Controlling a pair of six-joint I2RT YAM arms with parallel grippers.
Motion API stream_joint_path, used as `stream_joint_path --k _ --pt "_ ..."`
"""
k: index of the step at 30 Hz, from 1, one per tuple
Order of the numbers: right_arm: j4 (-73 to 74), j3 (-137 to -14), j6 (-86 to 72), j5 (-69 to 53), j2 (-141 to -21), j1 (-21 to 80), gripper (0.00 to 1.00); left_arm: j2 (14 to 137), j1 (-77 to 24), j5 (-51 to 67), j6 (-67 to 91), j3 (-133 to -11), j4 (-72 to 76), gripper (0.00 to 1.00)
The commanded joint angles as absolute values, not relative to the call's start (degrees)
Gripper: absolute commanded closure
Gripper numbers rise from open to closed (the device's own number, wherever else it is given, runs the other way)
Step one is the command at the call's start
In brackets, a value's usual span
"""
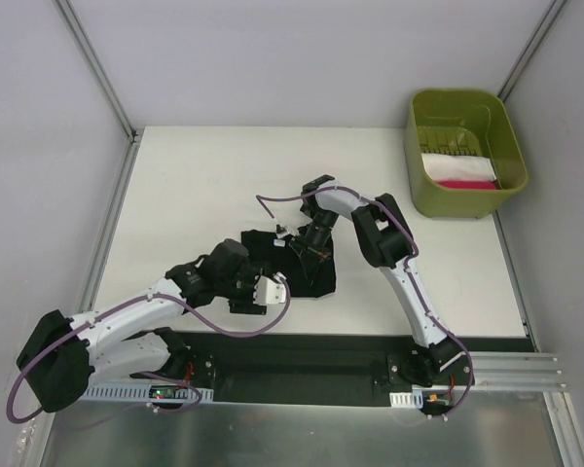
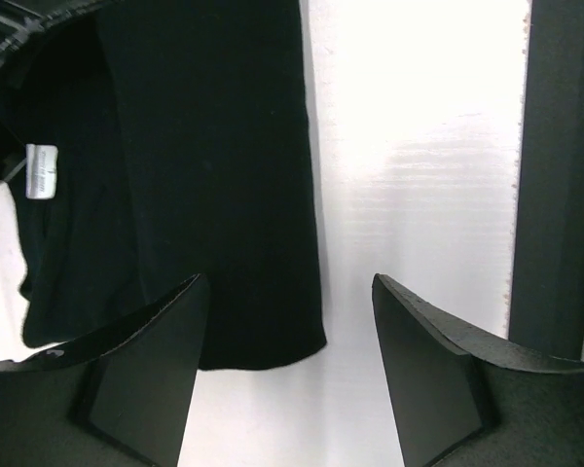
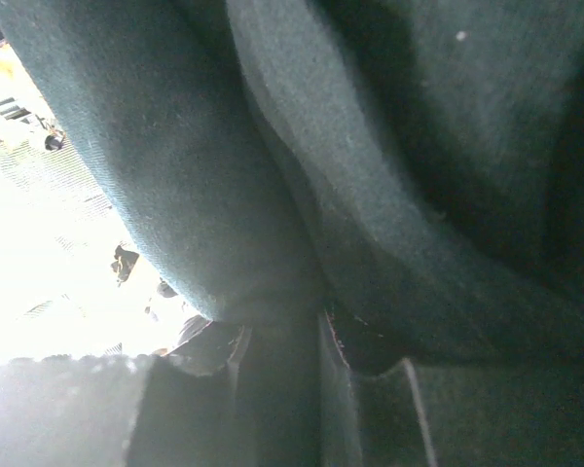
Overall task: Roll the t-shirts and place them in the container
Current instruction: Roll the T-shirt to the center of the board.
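White desk (image 1: 204,185) first, filling the view. Up at two o'clock, green bin (image 1: 464,94), with white and pink cloth (image 1: 457,170) lying inside. Dead centre, black t-shirt (image 1: 316,277), bunched into a partial fold, not yet a tidy roll by the look of it.

Reaching in from five o'clock, right pincer (image 1: 310,243), clamped on a thick fold of the black fabric toward the shirt's four o'clock side. Wrist view crammed with fabric running down between the fingers.

Coming in from eight o'clock, left pincer (image 2: 290,292), jaws spread wide, gripping nothing. Hanging low over the hem, one finger above black fabric, the other above bare desk.

Smallest of all, white neck label (image 2: 41,172), out at nine o'clock in the left wrist view.

Now, doing this well. Probably a fresh grip due on the left:
- Drop lower, straddle the hem edge, and take every layer, not just the top one.
- Pinch close to the corner for a square start to the roll.
- Hold firm on the right to stop that fold springing open.
- Turn both ends at one pace, or risk a cone instead of a cylinder.
- Mind the collar side, likely thicker there and prone to bulge.
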State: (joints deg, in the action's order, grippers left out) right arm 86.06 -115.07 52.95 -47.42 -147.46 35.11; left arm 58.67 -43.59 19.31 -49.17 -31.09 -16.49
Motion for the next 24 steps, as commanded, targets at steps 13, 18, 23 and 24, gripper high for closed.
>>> stream_joint_path --k 13,18,23,24 --pt "90.35 -114.61 53.96 -34.98 -152.4 36.04 0.99 70.83 -44.83 15.3 -61.25 -27.43 -8.44 0.46" --pt "88.69 -114.17 53.09 -34.98 -151.18 35.16 0.72 74.0 -44.91 15.11 -63.89 -26.89 -9.57 0.71" --pt "87.89 -114.95 56.41 -34.89 -137.69 27.54 0.43 75.85 -43.6 20.29 -59.61 -32.41 -16.67 0.87" --pt "87.46 -116.79 57.12 -35.85 -135.03 25.77 0.4 76.02 -42.72 23.78 -58.37 -33.56 -17.92 0.89"
